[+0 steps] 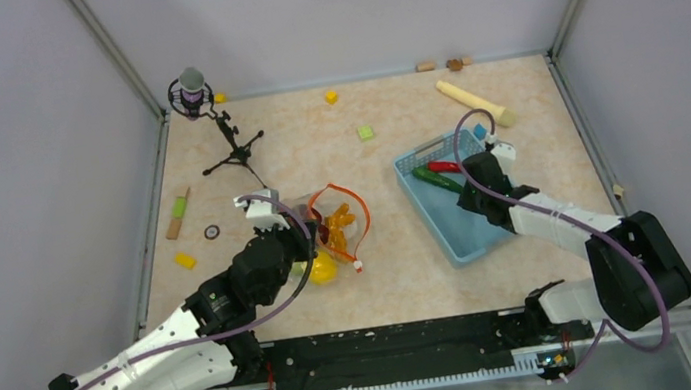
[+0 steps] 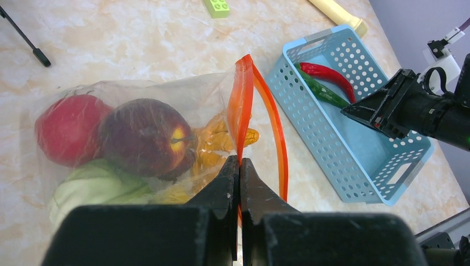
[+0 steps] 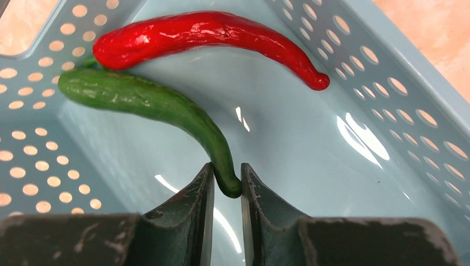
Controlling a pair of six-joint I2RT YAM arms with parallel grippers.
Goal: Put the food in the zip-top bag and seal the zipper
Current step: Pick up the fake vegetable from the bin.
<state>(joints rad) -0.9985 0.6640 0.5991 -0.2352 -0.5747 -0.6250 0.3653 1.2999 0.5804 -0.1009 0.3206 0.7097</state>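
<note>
Right gripper (image 3: 227, 188) fills the foreground, fingers nearly together, pinching the thin tail of the green chili (image 3: 144, 102), which runs toward 10 o'clock in the basket (image 3: 399, 83); red chili (image 3: 210, 33) lies at 12, touching it at the stem end; both look light, stiff and glossy, probably slippery, so a hold nearer the thick middle seems safer; Left gripper (image 2: 239, 166) is clamped tight on the zipper (image 2: 241, 105), lifting the mouth of the soft, crinkly bag (image 2: 138, 94), which lies at 9 o'clock from the basket.

No legible text — no labels
</note>
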